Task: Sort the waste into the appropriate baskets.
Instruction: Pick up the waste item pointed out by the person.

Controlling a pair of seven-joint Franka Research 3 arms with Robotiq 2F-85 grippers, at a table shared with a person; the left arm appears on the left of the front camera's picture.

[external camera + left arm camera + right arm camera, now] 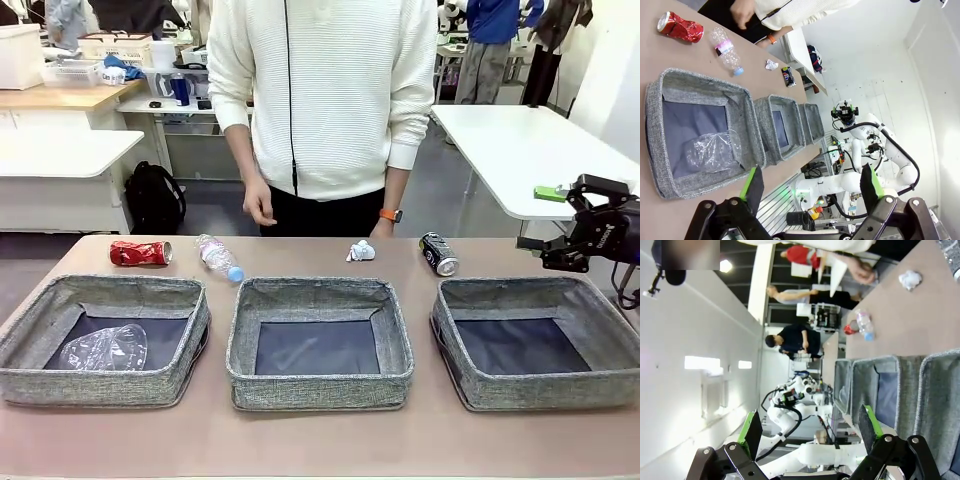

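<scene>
Front view, far edge of table (320, 440): black can (439, 254) on its side, just beyond the far left corner of the right basket (520, 286), long axis slanting toward that corner. Right gripper (548, 253) above the basket's far right corner, jaws wide open, empty, right of the can. Far nearer to it than left gripper (812, 182), also open and empty, out past the left basket (705, 85). Likely a leftward reach.

No text can be read. Print is seen on the crushed red can (140, 253) at the far left, on the black can (439, 254) at the far right and on the pink label of the bottle (216, 255), but none can be made out.
</scene>
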